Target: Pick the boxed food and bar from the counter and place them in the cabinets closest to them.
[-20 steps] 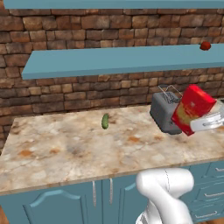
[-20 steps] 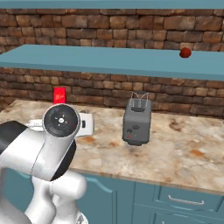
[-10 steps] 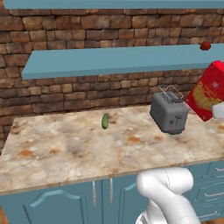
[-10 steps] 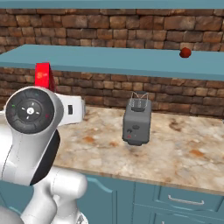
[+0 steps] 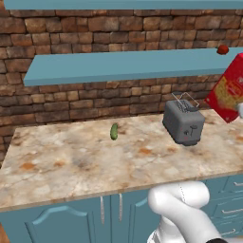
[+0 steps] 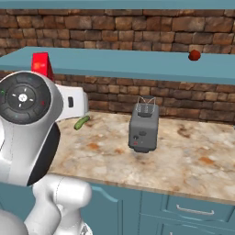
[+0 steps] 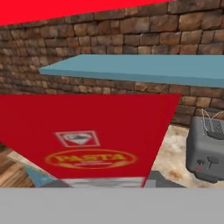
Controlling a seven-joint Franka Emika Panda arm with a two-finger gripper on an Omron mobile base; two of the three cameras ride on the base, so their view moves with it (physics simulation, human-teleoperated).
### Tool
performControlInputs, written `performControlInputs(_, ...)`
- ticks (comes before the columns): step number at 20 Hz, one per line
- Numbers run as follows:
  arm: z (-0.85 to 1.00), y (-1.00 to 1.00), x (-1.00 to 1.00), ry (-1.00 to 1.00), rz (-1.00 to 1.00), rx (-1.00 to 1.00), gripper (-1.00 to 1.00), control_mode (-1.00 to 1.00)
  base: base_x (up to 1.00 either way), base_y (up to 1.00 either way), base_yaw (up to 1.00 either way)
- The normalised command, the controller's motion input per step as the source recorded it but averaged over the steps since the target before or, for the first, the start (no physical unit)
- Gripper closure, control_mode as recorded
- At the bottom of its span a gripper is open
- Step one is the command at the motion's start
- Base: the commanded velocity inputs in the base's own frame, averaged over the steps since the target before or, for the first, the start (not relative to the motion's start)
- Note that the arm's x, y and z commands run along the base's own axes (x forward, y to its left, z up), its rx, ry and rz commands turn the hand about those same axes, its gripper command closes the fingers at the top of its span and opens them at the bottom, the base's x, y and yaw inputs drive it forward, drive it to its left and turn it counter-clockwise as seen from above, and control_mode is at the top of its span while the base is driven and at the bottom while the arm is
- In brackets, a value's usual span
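The boxed food (image 5: 230, 90) is a red carton marked "PASTA", hanging tilted in the air at the far right of the left base view, right of the toaster and just below the shelf's height. My gripper is shut on its lower end; a dark fingertip (image 7: 162, 180) peeks out under the carton (image 7: 87, 135) in the hand view. In the right base view the carton's top (image 6: 40, 64) sticks up behind my arm. The cabinets are teal shelf slabs (image 5: 123, 66) (image 6: 137, 64) (image 7: 144, 70) on the brick wall above the counter (image 5: 71, 156). The bar is out of view.
A grey toaster (image 5: 183, 122) (image 6: 143, 127) (image 7: 208, 151) stands on the counter under the shelf. A small green pickle (image 5: 114, 131) (image 6: 82, 122) lies to its left. A red round fruit (image 5: 222, 49) (image 6: 194, 55) sits on the shelf. Teal doors and drawers (image 6: 193, 209) run below.
The carton has risen with my gripper from beside the toaster to near the shelf's height, moving right in the left base view. My arm has swung up with it.
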Motion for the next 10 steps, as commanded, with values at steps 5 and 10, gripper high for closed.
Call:
performControlInputs(5,0.12,0.00,0.00,-0.08,-0.01,0.02,1.00,-1.00,0.00,0.00,0.00)
performControlInputs(10,0.31,0.01,0.00,-0.14,-0.05,0.01,1.00,-1.00,0.00,0.00,0.00)
